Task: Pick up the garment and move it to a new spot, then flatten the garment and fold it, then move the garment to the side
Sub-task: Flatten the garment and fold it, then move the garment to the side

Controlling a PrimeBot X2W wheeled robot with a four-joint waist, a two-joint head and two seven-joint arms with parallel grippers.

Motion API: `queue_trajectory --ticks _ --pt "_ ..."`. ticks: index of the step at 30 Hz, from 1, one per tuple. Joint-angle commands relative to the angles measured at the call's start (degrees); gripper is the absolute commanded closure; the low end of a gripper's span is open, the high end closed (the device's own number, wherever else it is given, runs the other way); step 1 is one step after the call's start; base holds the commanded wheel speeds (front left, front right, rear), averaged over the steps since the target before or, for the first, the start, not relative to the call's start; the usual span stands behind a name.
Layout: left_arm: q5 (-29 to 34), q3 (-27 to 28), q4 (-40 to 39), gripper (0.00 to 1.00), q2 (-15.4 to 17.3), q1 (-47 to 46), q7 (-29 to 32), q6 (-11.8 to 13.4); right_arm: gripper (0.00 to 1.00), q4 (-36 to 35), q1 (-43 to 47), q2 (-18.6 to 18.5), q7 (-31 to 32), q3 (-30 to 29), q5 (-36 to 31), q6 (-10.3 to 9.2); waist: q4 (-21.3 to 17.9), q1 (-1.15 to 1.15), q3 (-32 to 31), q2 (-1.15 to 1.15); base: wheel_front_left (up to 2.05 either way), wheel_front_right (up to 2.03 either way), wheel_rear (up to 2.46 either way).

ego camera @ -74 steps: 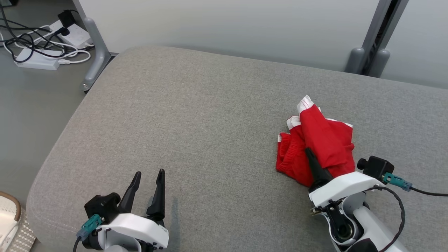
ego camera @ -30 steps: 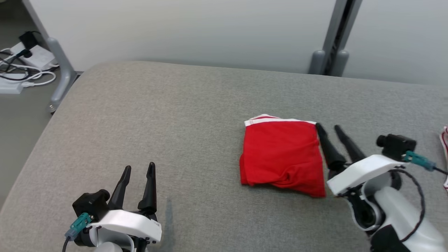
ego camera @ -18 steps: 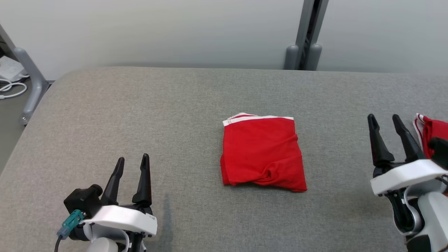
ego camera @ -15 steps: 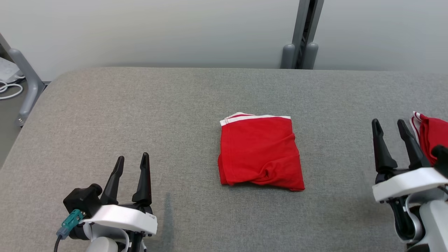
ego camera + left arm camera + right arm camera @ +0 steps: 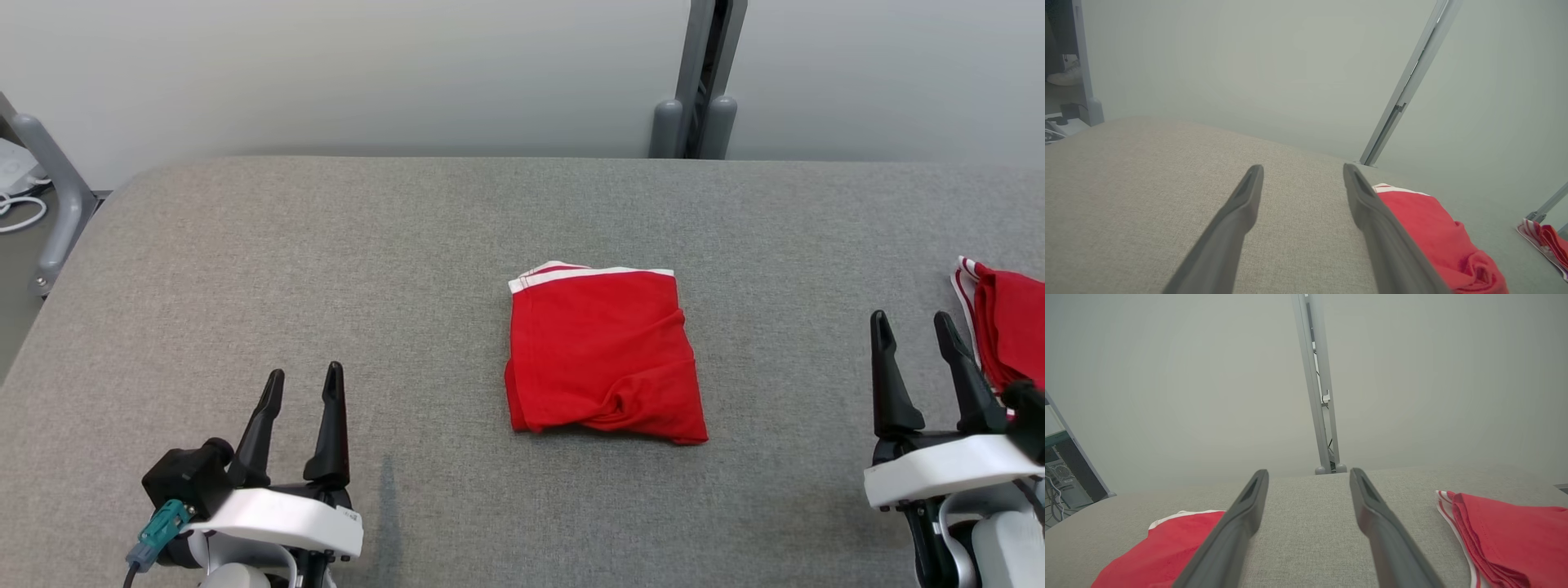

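Far off to the left of our left gripper (image 5: 304, 370), past the edge of the grey padded surface (image 5: 367, 245), a grey metal leg (image 5: 51, 184) stands on the floor with a loop of white cable (image 5: 18, 214) beside it. Our left gripper sits over the padding near its front edge, its two dark fingers spread apart with nothing between them; in the left wrist view we see bare grey cloth in the gap. To this gripper's right, and a little ahead of its fingertips, lies the garment (image 5: 602, 355): red with a white band along its far edge, folded into a rough square and resting flat on the padding. A bunched fold runs along the edge nearest us. We find it well apart from either hand, roughly midway between them. Well ahead of it, a grey upright post (image 5: 694, 82) rises against the pale wall (image 5: 367, 73). Our right gripper (image 5: 911, 315) stands to the garment's right, likewise spread wide and empty, fingers pointing ahead over bare padding; in the right wrist view the garment shows to the left of its left finger. Just to this gripper's right lies a second red cloth (image 5: 1012, 327) with white striped trim, near the right finger but apart from it in the right wrist view.
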Motion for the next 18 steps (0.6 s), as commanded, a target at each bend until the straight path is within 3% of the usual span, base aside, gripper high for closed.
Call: queue_trajectory --ticks 1,18 --pt "0.24 0.21 -0.34 0.0 0.27 0.29 -0.17 -0.24 0.0 -0.29 0.71 -0.06 0.26 -0.36 -0.3 -0.02 0.11 0.0 -0.06 0.0 0.0 0.0 0.0" --pt "0.91 -0.34 -1.38 0.0 0.27 1.11 -0.17 -0.31 0.0 -1.1 1.37 1.0 0.89 -0.69 -1.01 -0.01 0.92 0.0 -0.57 0.0 0.0 0.0 0.0"
